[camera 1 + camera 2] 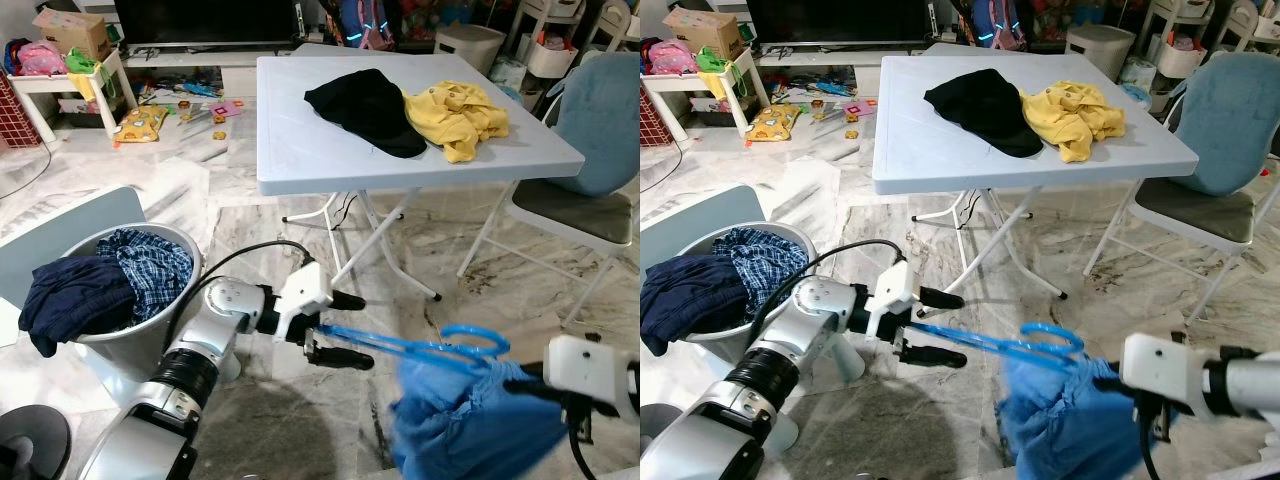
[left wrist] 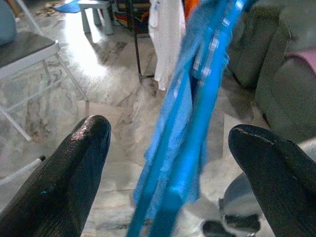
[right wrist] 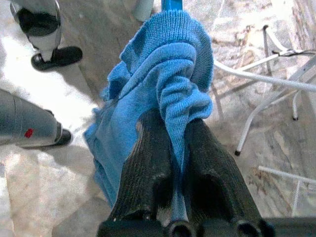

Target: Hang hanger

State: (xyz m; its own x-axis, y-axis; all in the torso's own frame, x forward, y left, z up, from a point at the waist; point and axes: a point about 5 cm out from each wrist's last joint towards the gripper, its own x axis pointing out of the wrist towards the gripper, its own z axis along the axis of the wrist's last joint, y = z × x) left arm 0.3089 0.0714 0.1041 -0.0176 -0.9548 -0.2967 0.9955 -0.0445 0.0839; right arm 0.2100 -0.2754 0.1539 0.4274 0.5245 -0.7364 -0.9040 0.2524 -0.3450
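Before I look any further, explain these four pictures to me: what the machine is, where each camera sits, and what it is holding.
This is a humanoid robot in a living room. The two wide pictures come from a stereo camera on its head, looking down at its own arms. The other two come from cameras on its wrists, looking along the black fingers.

The left gripper is open, its fingers on either side of a blue hanger. The right gripper is shut on a blue knitted garment draped on that hanger.

Ahead stands a white folding table with a black garment and a yellow garment on it. To the robot's left, a grey basket holds dark and checked clothes. A folding chair stands to its right.
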